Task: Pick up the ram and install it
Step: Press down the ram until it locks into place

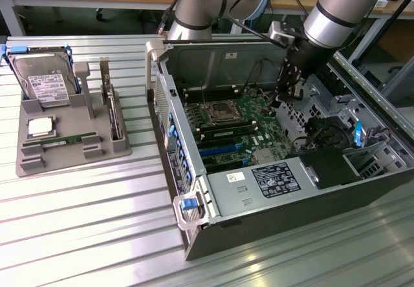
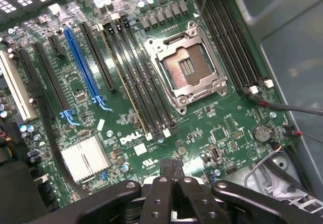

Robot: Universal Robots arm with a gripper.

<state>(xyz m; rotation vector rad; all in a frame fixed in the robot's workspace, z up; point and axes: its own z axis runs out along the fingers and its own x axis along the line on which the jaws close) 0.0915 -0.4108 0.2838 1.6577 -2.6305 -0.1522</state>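
Exterior view first: your arm reaches down into the open computer case point(image 1: 284, 190), which lies on its side on the ribbed metal table point(image 1: 77, 222). The pincer point(image 1: 285, 93) hangs over the far part of the motherboard point(image 1: 239, 128), on the exterior view's right of the empty processor socket point(image 1: 217, 112). Its fingers are pressed together, and you can see nothing between them.

Look to the exterior view's left for the grey holder tray point(image 1: 71, 141), standing well apart from the case. The ram point(image 1: 65, 141) lies flat in a slot along the tray's near part, a thin green stick, just in front of the square silver processor chip point(image 1: 40, 127). The hard drive point(image 1: 44, 83) with its white label leans upright at the tray's back.

From the wrist view you look straight down on the green board point(image 2: 212, 123). The pincer point(image 2: 172, 171) shows as black fingers point(image 2: 162, 193) shut tight against each other, hovering above the board's edge near the Dell mark. The silver socket frame point(image 2: 189, 65) sits open in the middle, long black memory slots point(image 2: 139, 82) run beside it, and a blue slot point(image 2: 83, 65) lies farther off.
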